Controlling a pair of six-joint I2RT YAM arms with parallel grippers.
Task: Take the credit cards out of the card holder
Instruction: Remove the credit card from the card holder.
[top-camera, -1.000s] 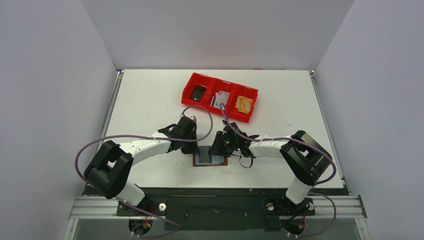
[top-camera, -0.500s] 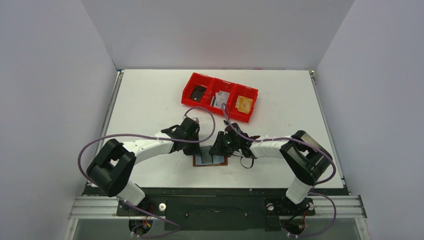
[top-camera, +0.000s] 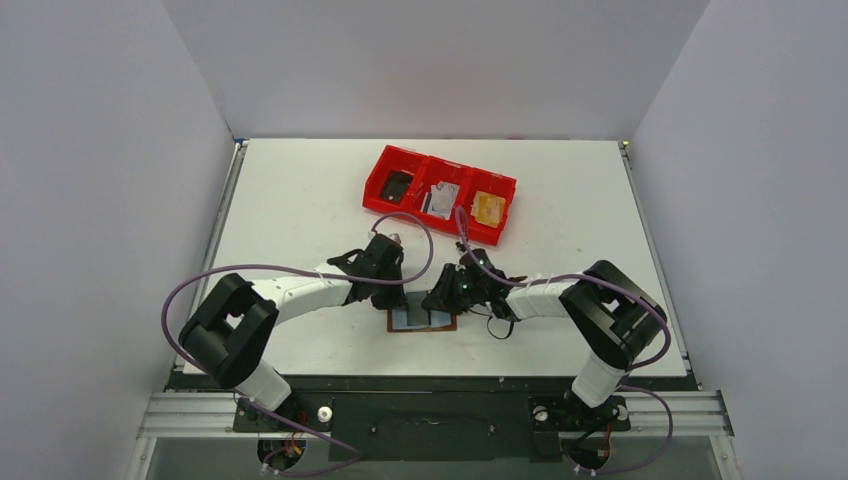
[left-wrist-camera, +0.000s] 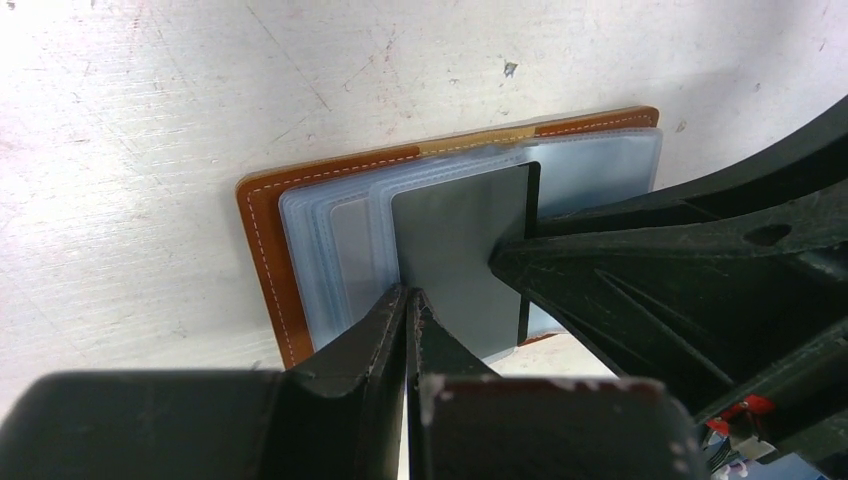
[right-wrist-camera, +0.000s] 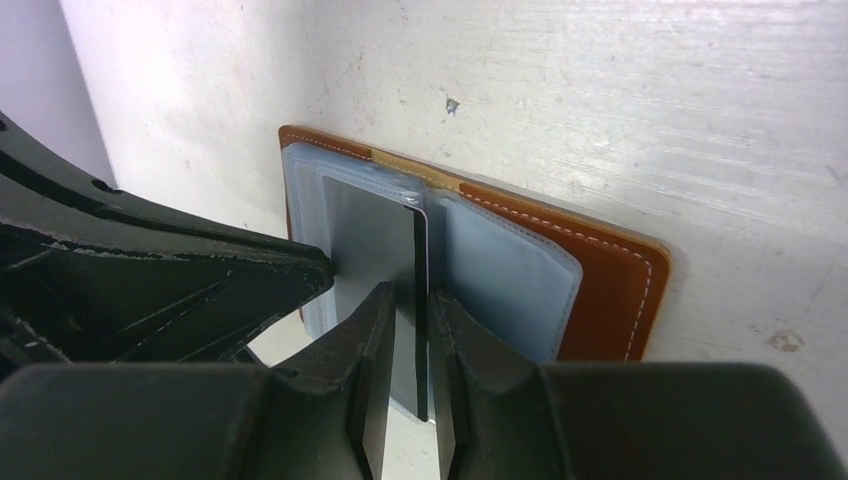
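The card holder (top-camera: 392, 322) lies open on the table between my two arms: brown leather (left-wrist-camera: 262, 250) with clear plastic sleeves. One grey-blue credit card (left-wrist-camera: 460, 240) sticks out of the sleeves. My left gripper (left-wrist-camera: 410, 298) is shut, and its tips press on the sleeves at the card's edge. My right gripper (right-wrist-camera: 412, 300) straddles the card's (right-wrist-camera: 370, 240) edge. Its jaws stand narrowly apart, with one finger against the card and a slim gap on the other side. In the top view both grippers, left (top-camera: 397, 300) and right (top-camera: 437, 300), meet over the holder.
A red three-compartment tray (top-camera: 377, 180) stands at the back of the table, with small items in its compartments. Purple cables loop from both arms. White walls enclose the table on three sides.
My left gripper has shifted slightly right over the holder and stayed shut. My right gripper's jaws have narrowed around the card's edge.
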